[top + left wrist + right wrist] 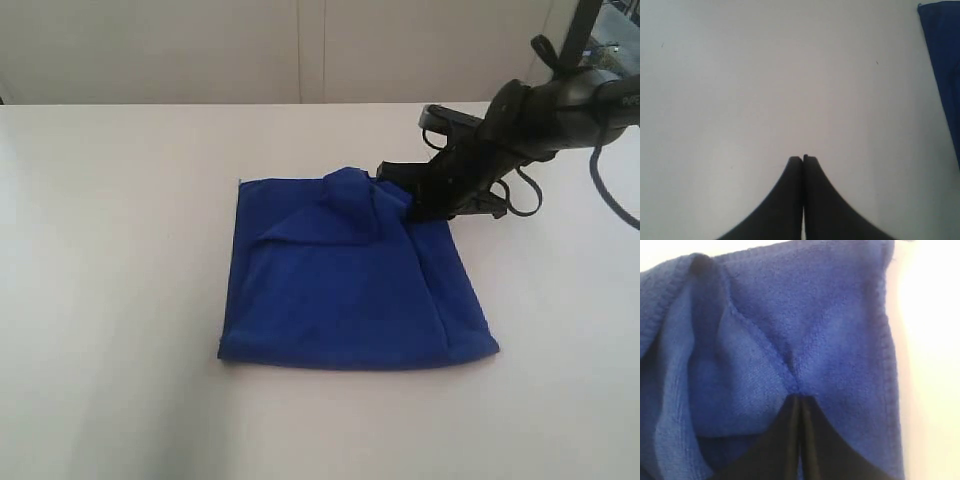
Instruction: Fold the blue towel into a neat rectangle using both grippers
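The blue towel (350,300) lies spread out in a rough square in the middle of the white table (110,250). Its far right corner is bunched up into a raised hump. My right gripper (398,196) comes in from the right at that corner. In the right wrist view its fingertips (800,397) are shut on a puckered pinch of the blue towel (805,315). My left gripper (803,158) is shut with nothing in it, above bare table. It is out of the exterior view. One edge of the blue towel (945,75) shows off to its side.
A pale wall (300,50) runs behind the table's far edge. The black right arm (560,100) with its cables hangs over the table's far right part.
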{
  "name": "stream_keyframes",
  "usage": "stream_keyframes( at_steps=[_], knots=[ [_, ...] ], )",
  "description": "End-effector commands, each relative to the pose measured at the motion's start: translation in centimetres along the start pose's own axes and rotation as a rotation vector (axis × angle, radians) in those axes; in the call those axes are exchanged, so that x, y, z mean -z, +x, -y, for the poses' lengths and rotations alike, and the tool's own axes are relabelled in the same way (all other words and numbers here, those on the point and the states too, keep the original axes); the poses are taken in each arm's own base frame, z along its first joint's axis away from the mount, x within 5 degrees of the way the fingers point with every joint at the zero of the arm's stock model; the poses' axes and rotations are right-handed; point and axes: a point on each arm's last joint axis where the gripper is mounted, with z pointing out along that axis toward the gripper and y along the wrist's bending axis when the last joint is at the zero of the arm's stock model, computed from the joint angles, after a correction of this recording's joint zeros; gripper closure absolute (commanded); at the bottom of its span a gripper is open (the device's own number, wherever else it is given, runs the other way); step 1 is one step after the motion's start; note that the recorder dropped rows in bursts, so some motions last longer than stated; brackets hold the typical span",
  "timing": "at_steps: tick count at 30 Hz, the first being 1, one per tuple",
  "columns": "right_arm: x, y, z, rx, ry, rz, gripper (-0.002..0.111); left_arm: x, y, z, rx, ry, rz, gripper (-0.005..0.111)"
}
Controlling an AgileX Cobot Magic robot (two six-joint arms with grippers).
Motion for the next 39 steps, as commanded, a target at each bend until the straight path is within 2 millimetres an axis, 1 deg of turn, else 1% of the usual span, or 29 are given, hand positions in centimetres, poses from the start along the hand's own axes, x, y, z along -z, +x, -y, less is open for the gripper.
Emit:
stream_keyframes(
  at_steps=[1, 4, 5, 9, 11, 13, 24, 31, 36, 39],
  knots=[
    [0.0, -0.1, 0.2, 0.003, 0.004, 0.002, 0.108, 0.3, 0.0, 0.1, -0.001, 0.008, 0.006, 0.107],
    [0.1, -0.1, 0.2, 0.000, 0.004, 0.005, 0.108, 0.3, 0.0, 0.1, -0.001, 0.008, 0.006, 0.107],
    [0.2, -0.2, 0.1, 0.001, 0.002, 0.010, 0.106, 0.3, 0.0, 0.1, -0.001, 0.008, 0.006, 0.107],
    [1.3, -0.7, -0.3, 0.012, -0.004, 0.044, 0.092, 0.3, 0.0, 0.1, -0.001, 0.008, 0.006, 0.107],
    [1.8, -0.9, -0.4, 0.033, 0.002, 0.054, 0.087, 0.3, 0.0, 0.1, -0.001, 0.008, 0.006, 0.107],
    [2.0, -1.0, -0.4, 0.059, 0.013, 0.060, 0.084, 0.3, 0.0, 0.1, -0.001, 0.008, 0.006, 0.107],
    [1.9, -1.0, 0.2, 0.151, 0.076, 0.060, 0.084, 0.3, 0.0, 0.1, -0.001, 0.008, 0.006, 0.107],
    [0.5, -0.2, 1.2, 0.187, 0.127, -0.010, 0.084, 0.3, 0.0, 0.1, -0.001, 0.008, 0.006, 0.107],
    [0.5, -0.1, 1.5, 0.237, 0.158, -0.026, 0.084, 0.3, 0.0, 0.1, -0.001, 0.008, 0.006, 0.107],
    [0.5, -0.1, 1.6, 0.232, 0.168, -0.028, 0.084, 0.3, 0.0, 0.1, -0.001, 0.008, 0.006, 0.107]
  ],
)
